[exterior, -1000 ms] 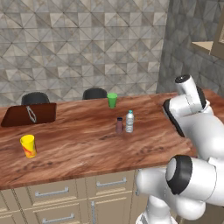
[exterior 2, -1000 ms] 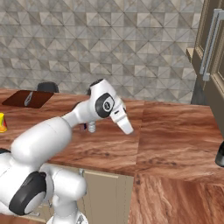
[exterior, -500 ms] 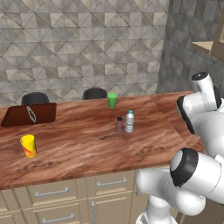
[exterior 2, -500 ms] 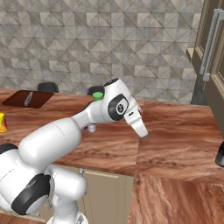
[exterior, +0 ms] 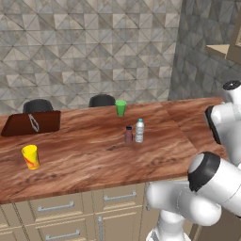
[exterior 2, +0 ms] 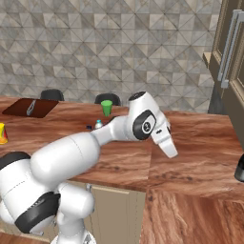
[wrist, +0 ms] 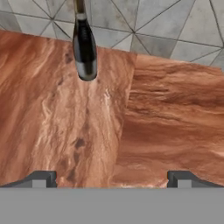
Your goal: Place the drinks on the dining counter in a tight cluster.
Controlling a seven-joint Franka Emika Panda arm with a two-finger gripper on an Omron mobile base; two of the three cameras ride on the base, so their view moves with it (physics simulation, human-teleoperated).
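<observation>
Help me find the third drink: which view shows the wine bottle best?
The hand view: the wine bottle stands on the dining counter ahead of the open gripper. The right base view catches just a dark sliver at its edge.

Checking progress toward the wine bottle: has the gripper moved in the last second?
Yes. In the right base view the gripper has swung rightward along the dining counter, away from the green cup.

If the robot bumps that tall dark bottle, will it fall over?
Probably, yes. The wine bottle is tall and slim on a small base, so a push up high would likely tip it. Once down, its round body could roll on the smooth dining counter. Its glossy surface looks slippery too.
</observation>
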